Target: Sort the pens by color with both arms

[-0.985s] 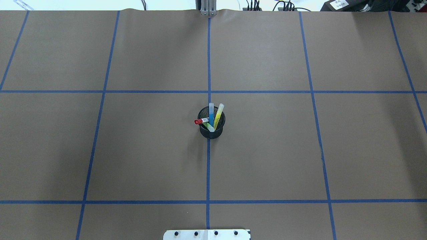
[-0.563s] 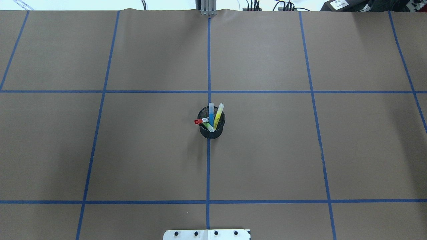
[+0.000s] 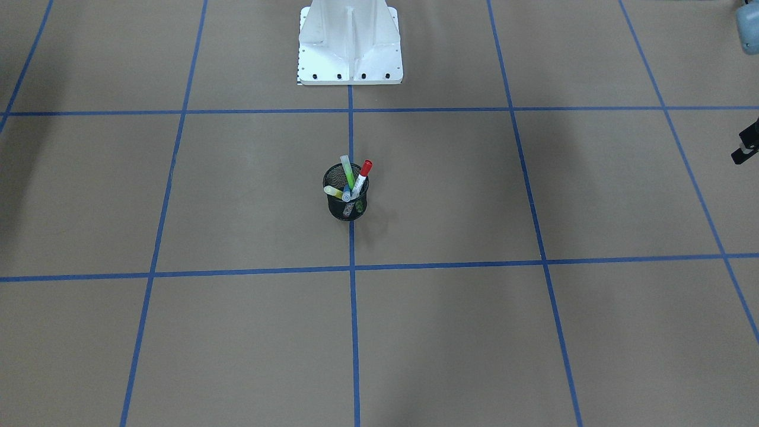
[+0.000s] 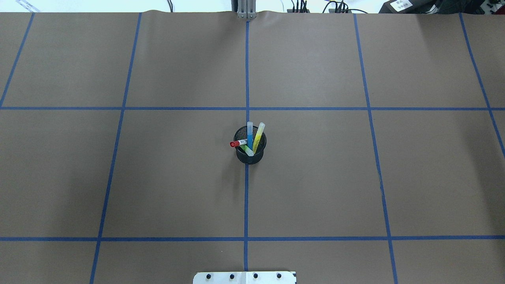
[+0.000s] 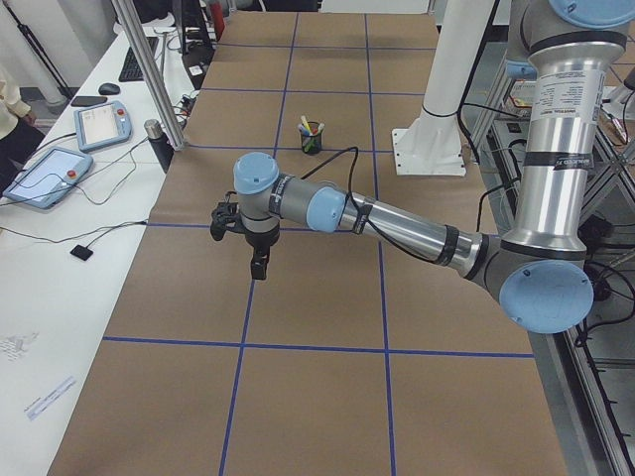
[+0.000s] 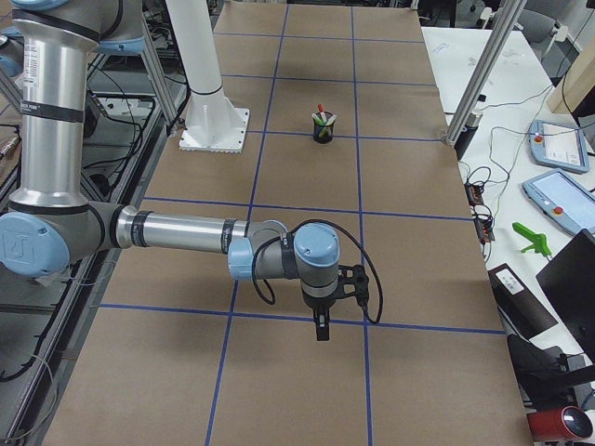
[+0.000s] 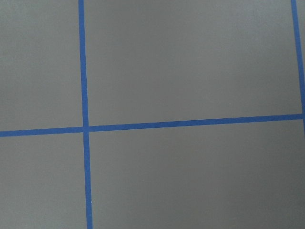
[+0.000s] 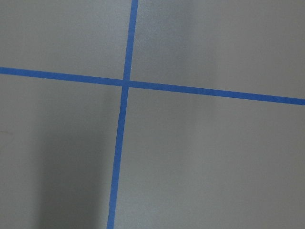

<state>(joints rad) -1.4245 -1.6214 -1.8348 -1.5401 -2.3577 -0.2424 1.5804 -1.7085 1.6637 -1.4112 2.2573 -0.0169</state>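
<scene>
1. Brown-papered table (image 4: 315,177): nothing on it has moved in the last second.
2. Blue pen (image 4: 249,132), red pen (image 4: 238,143), green pen (image 4: 247,150) and yellow pen (image 4: 258,136) all stand in the cup (image 4: 249,158) at centre.
3. Left gripper (image 5: 258,270) and right gripper (image 6: 321,330) hang over bare paper, well apart from the cup. I cannot tell whether their fingers are apart or together.
4. Sorting appears not yet begun.

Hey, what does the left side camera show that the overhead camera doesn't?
Only exterior left: the left arm with its claw hanging over the table, plus tablets on a side bench. Only overhead: the pens clearly fanned apart, in four colours. Both: the cup on the brown table with blue tape lines.
</scene>
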